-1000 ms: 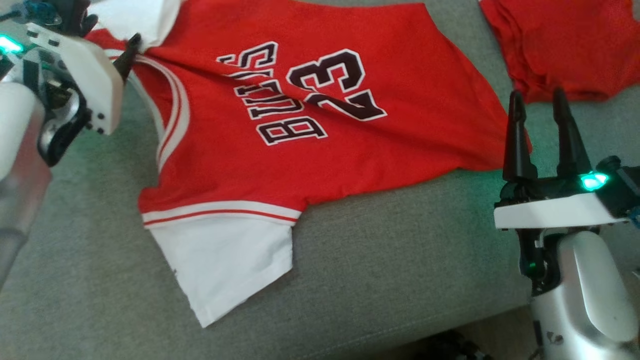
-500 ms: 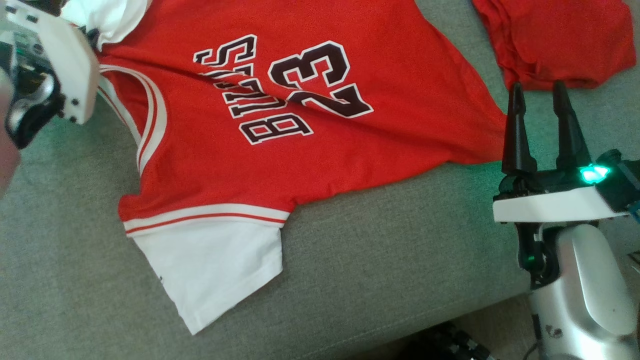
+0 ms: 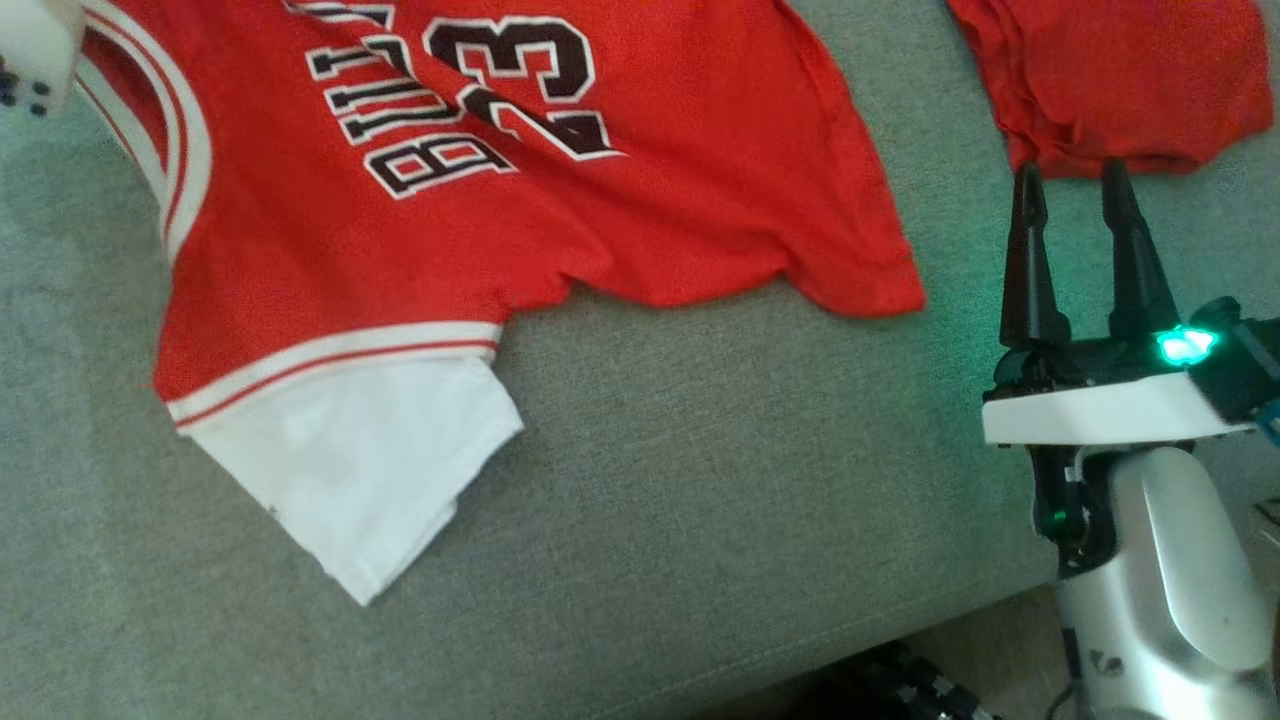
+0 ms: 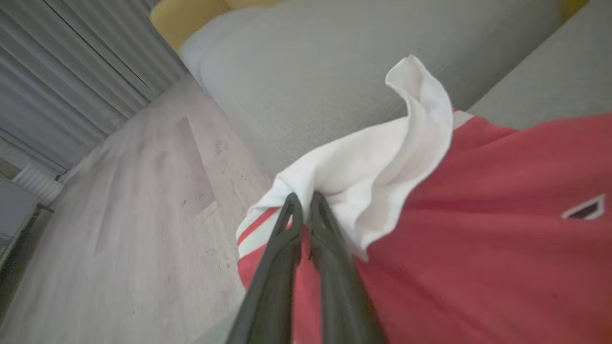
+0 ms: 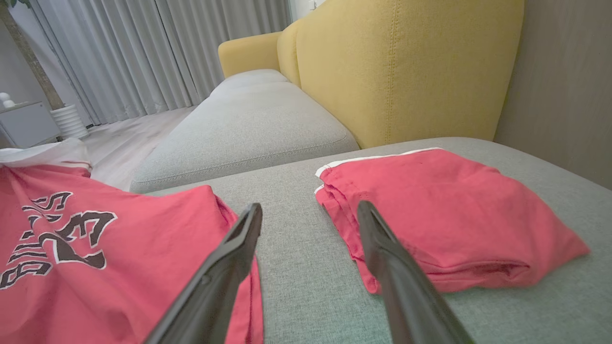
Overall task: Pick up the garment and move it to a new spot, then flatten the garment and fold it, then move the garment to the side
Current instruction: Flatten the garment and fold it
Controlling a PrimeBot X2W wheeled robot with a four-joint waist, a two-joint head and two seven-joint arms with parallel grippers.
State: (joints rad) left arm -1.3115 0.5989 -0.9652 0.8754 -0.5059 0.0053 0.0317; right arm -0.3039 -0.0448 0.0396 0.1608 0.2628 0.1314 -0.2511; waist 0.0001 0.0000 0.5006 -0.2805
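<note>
- Got the left gripper [image 4: 302,203] clamped shut on the jersey [image 3: 420,240] at its white sleeve; rest of it lying spread on the grey cushion [image 3: 700,480].
- Lift high before carrying, so nothing drags and bunches.
- Nothing in the right gripper [image 3: 1070,170], jaws wide open; maybe grab the far hem for support.
- Steer clear of the folded red pile [image 3: 1110,70].

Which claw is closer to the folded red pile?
Right. The right claw hovers open just in front of the folded red pile; the left claw is far across, pinching the white sleeve of the jersey.
</note>
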